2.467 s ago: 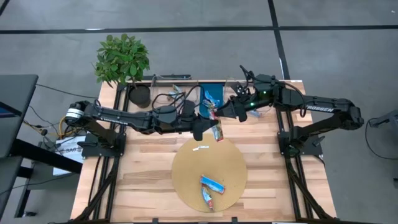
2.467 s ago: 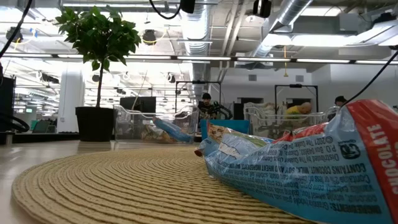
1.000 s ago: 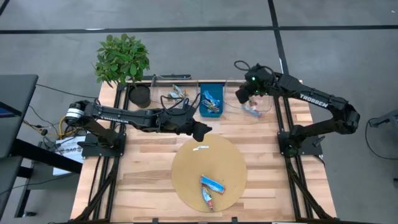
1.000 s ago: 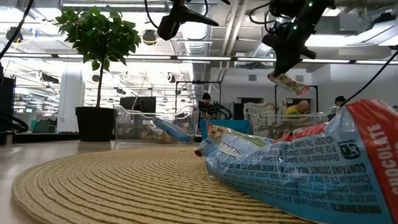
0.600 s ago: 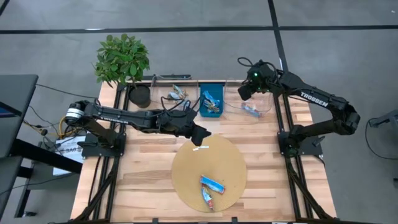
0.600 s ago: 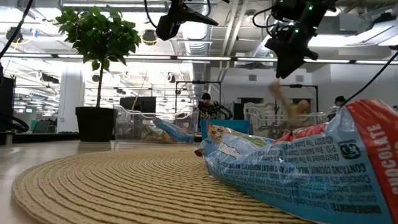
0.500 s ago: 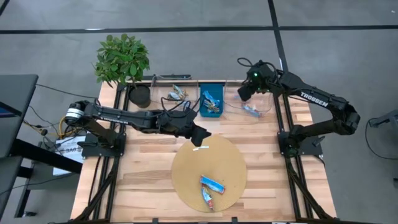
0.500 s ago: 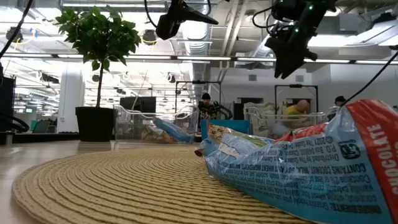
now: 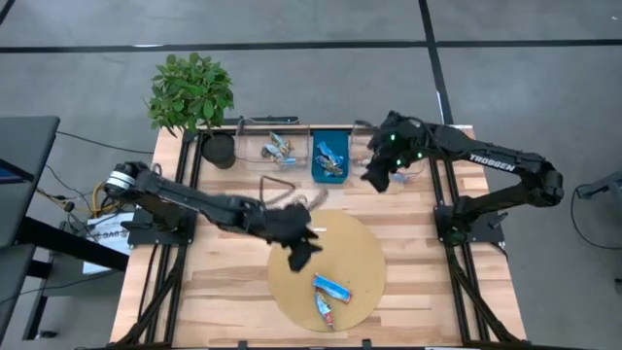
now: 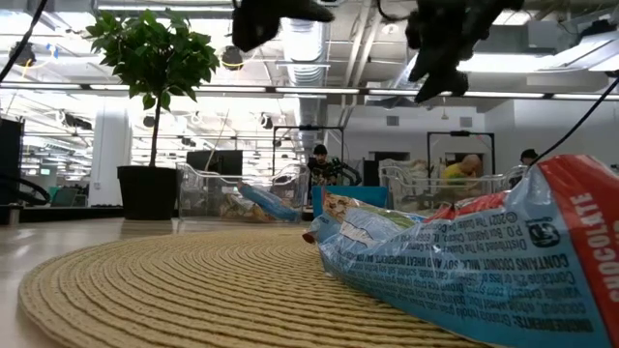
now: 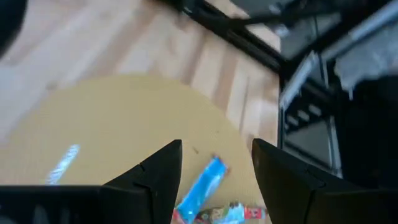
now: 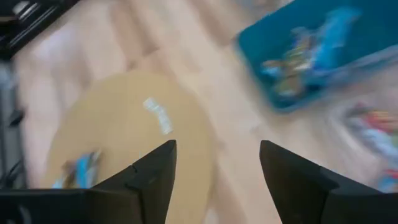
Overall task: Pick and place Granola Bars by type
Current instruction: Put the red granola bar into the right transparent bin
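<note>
While hovering over the far-left part of the round woven mat (image 9: 355, 243), left end effector (image 9: 299, 255) open, both dark fingers (image 11: 158, 171) well apart, nothing between them. Ahead of it in the left wrist view, two granola bars (image 11: 205, 186) lying on the mat: one blue, slanted, and one with red and tan marks just beside its end. Same pair visible from above at the near side of the mat, blue bar (image 9: 331, 287) and reddish bar (image 9: 324, 309), set at an angle to each other. Also on the mat, farther away, small pale strip (image 12: 158, 115); cannot tell what it is. Right end effector (image 9: 375, 179) raised above the far side of the counter (image 9: 224, 282), just right of the blue bin (image 9: 314, 167), also open and empty, fingers (image 12: 155, 171) wide apart. More bars (image 9: 331, 156) inside this bin, and a few in the clear tray (image 9: 248, 146) to its left. Potted plant (image 9: 190, 89) at the far-left corner. Very close to the low camera, at right, large crinkled blue wrapper (image 10: 484, 261) resting on the mat.
</note>
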Controlling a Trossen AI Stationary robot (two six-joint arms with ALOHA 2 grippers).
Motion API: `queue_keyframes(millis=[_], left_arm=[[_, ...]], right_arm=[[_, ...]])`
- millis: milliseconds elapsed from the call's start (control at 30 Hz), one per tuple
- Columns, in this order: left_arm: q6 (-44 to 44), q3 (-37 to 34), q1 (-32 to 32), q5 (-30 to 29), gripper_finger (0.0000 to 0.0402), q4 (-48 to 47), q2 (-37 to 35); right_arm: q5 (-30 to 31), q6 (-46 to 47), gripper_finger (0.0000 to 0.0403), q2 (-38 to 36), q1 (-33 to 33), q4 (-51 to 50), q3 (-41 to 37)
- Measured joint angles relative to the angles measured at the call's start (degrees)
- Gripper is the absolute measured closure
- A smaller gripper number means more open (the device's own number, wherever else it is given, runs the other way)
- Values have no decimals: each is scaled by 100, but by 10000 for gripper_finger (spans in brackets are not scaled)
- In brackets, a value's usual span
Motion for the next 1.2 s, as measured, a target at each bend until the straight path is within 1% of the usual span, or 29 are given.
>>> queue_keyframes(millis=[167, 333, 367, 500, 567, 733, 900, 1000, 1200], left_arm=[[403, 43, -355, 111, 214, -182, 540], [950, 568, -520, 67, 214, -894, 1139], [1094, 702, -536, 42, 214, -1129, 1247], [1743, 1257, -543, 44, 214, -1683, 1781], [2043, 1540, -543, 66, 214, -1847, 2066], [2725, 2096, -525, 313, 214, -2219, 2719], [3091, 2492, -521, 662, 214, -2367, 3153], [3246, 2540, -519, 896, 214, -2374, 3234], [3359, 2460, -512, 863, 214, -2405, 3244]], right_arm=[[-317, -1, 179, -2, 1017, -137, 0], [-295, 142, 179, -85, 2039, -316, 0], [-257, 234, 180, -79, 2213, -334, 0], [211, 649, 182, -74, 2827, -379, 0], [445, 852, 183, -61, 3091, -378, 0], [745, 1293, 184, -62, 3528, -331, 0], [931, 1586, 187, -63, 3817, -331, 0], [949, 1707, 190, -63, 3922, -330, 0], [1082, 1849, 198, -63, 4023, -202, 0]])
